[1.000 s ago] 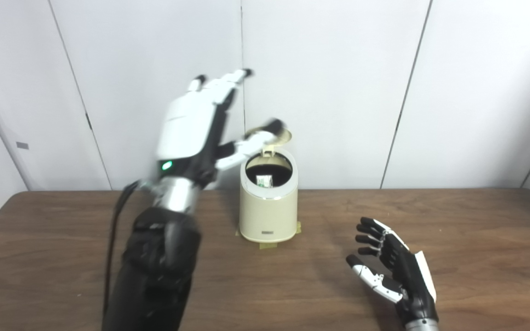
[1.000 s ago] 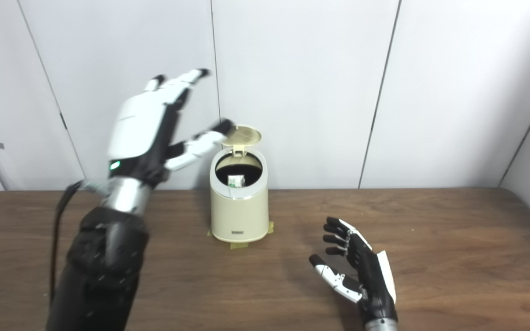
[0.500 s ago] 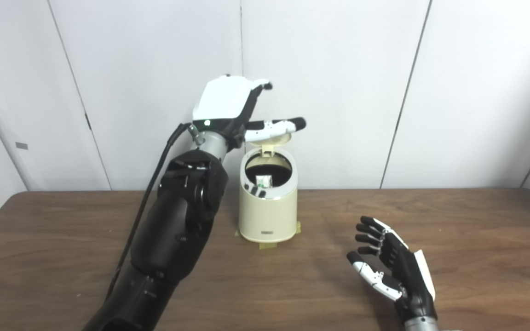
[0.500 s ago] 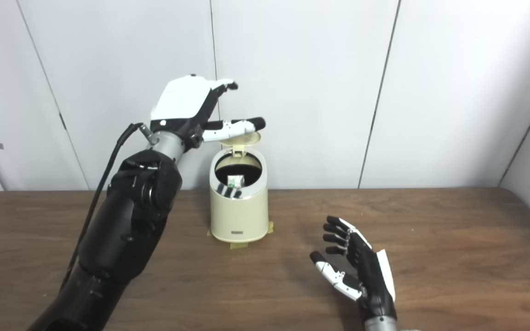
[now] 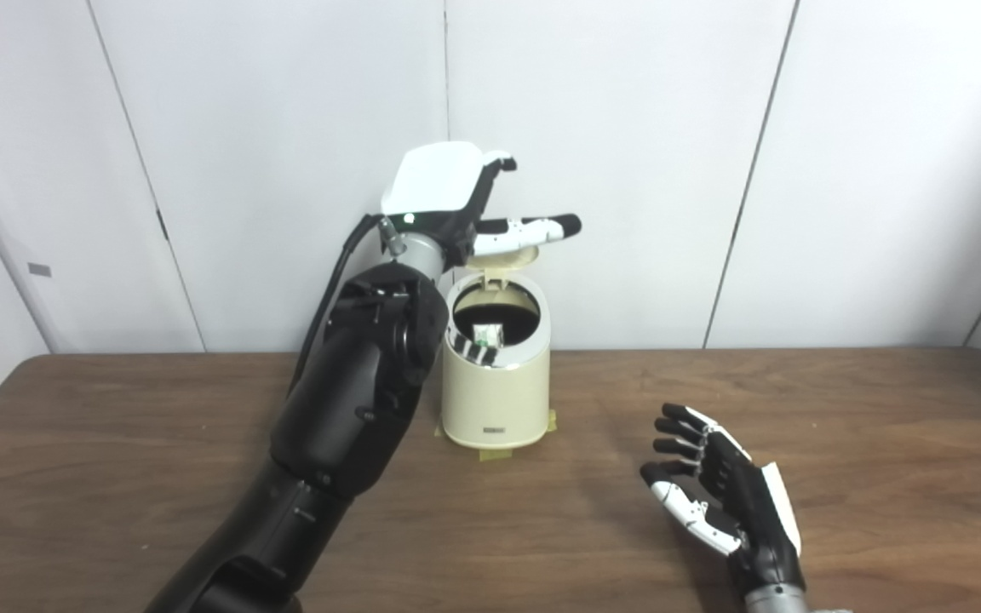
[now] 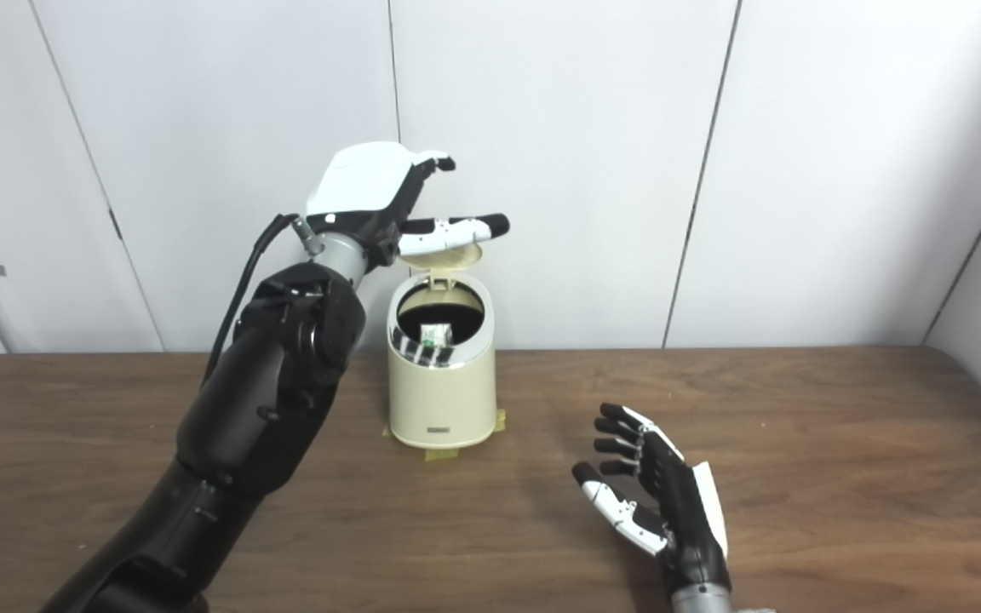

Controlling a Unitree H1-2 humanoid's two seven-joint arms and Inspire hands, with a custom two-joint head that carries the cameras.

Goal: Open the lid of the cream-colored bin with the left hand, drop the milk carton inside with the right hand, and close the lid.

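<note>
On the tabletop [image 5: 116, 477] the carton [image 5: 485, 335] is already in the bin [image 5: 496, 400], left robot hand [image 5: 456, 200] open over the raised lid [image 5: 507, 253], right robot hand [image 5: 725, 502] idle and empty, so only closing's left.

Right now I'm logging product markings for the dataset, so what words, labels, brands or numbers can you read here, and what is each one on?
None can be read.
Small dark label low on the front of the cream-colored bin: too small and blurred to read.
Green and white print on the milk carton inside the bin: too small to read.
Small grey plate on the wall at far left: no text can be made out.
</note>
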